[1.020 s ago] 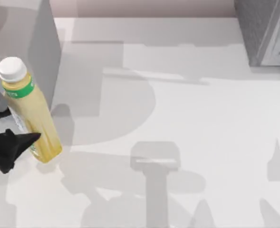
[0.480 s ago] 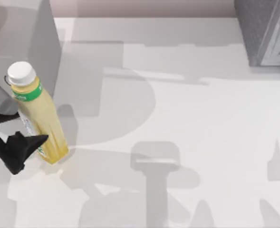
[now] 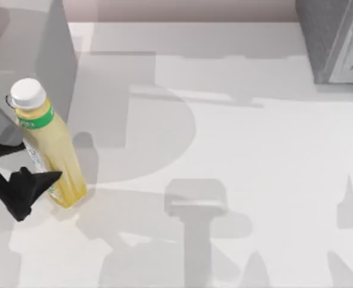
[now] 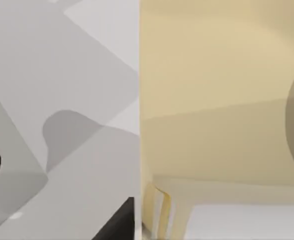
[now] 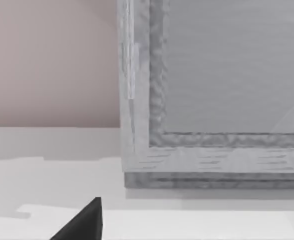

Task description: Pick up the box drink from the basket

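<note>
The box drink (image 3: 50, 141) is a slim clear bottle of pale yellow liquid with a white cap and a green neck label. It leans at the table's left side in the top view. My left gripper (image 3: 41, 159) is shut on its lower body, with one black finger on each side. In the left wrist view the bottle's yellow wall (image 4: 221, 100) is very close. The basket is out of view. A dark corner of my right gripper (image 5: 84, 224) shows in the right wrist view, low over the table and facing a grey box.
A tall plain grey block (image 3: 26, 42) stands at the back left, just behind the bottle. A grey textured box (image 3: 335, 39) stands at the back right, also seen as the box (image 5: 221, 100) up close. The white table (image 3: 224, 150) stretches between them.
The left gripper and the bottle shifted a little to the right and toward the front over the last second. They have hardly moved in the last half second.
</note>
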Controlling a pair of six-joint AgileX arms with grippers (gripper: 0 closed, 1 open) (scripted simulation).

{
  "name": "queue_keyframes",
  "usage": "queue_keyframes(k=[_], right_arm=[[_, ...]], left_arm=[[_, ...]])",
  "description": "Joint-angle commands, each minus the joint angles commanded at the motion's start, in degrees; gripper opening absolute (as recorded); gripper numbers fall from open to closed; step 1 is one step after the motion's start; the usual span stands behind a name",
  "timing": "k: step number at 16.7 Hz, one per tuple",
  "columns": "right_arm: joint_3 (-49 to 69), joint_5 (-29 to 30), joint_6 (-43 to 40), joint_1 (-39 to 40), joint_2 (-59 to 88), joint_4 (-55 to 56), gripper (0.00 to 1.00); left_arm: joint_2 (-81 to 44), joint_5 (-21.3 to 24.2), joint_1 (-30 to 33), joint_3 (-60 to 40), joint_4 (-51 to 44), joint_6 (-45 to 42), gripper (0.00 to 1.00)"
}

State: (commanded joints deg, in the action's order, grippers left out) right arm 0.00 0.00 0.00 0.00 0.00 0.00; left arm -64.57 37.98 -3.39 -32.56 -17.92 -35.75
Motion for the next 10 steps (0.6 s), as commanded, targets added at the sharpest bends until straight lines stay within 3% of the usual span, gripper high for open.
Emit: queue_keyframes(k=[4,10], right_arm=[[0.0,0.0,0.0,0.0,0.0,0.0,1.0],[0.0,0.0,0.0,0.0,0.0,0.0,1.0]], left_arm=[[0.0,0.0,0.0,0.0,0.0,0.0,0.98],[0.0,0.0,0.0,0.0,0.0,0.0,1.0]])
